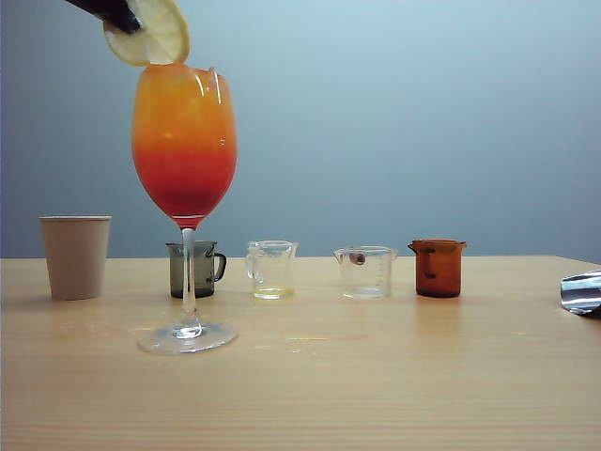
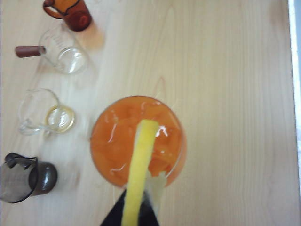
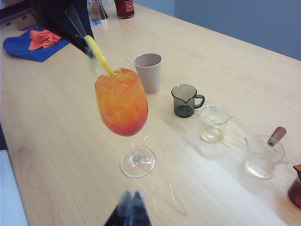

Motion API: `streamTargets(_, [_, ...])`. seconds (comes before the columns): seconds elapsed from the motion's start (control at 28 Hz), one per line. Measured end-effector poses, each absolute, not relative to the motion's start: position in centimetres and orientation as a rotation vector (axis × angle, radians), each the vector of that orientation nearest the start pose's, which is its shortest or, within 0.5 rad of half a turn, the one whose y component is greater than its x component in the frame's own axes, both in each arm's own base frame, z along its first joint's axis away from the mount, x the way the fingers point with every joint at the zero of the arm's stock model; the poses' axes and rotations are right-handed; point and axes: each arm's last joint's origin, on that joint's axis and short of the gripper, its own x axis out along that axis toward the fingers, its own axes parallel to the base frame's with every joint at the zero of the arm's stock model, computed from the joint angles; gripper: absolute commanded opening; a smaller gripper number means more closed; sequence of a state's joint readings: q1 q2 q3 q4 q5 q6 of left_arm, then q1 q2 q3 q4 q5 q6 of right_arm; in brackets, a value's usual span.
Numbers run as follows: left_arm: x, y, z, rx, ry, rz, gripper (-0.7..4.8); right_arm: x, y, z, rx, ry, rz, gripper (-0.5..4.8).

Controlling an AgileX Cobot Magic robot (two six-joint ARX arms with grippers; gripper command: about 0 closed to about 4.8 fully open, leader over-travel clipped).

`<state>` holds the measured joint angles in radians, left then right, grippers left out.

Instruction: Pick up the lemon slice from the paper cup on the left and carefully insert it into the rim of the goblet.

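The goblet [image 1: 184,141], tall and clear with an orange-to-red drink, stands left of centre on the table. My left gripper [image 1: 117,14] is above its rim, shut on the lemon slice [image 1: 150,36]. The slice's lower edge reaches the rim on the left side. In the left wrist view the lemon slice [image 2: 139,165] shows edge-on between the dark jaws of the left gripper [image 2: 136,207], over the goblet's mouth [image 2: 113,141]. The beige paper cup [image 1: 75,256] stands left of the goblet. My right gripper [image 3: 131,200] hovers high above the table, shut and empty, facing the goblet [image 3: 121,106].
Behind the goblet runs a row: a dark grey measuring cup [image 1: 195,269], a clear beaker with yellow liquid [image 1: 271,269], another clear beaker [image 1: 365,272] and an amber beaker [image 1: 438,267]. A blue cloth [image 3: 28,44] lies at the table's far end.
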<state>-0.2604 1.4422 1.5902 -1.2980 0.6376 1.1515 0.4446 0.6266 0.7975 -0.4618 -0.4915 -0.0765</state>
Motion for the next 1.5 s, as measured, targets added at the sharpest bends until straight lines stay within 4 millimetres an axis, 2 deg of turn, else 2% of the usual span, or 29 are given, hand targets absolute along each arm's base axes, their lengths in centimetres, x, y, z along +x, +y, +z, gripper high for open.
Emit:
streamTargets(0.36, [24.92, -8.2, 37.06, 0.779, 0.613, -1.287, -0.06, 10.86, 6.68, 33.23, -0.063, 0.266, 0.94, -0.05])
streamTargets(1.14, [25.12, -9.05, 37.24, 0.86, 0.539, -1.292, -0.06, 10.87, 6.68, 33.24, -0.063, 0.265, 0.94, -0.05])
streamTargets(1.5, [25.23, -8.89, 37.13, 0.917, 0.567, -1.252, -0.06, 10.87, 6.68, 33.24, -0.063, 0.265, 0.94, -0.05])
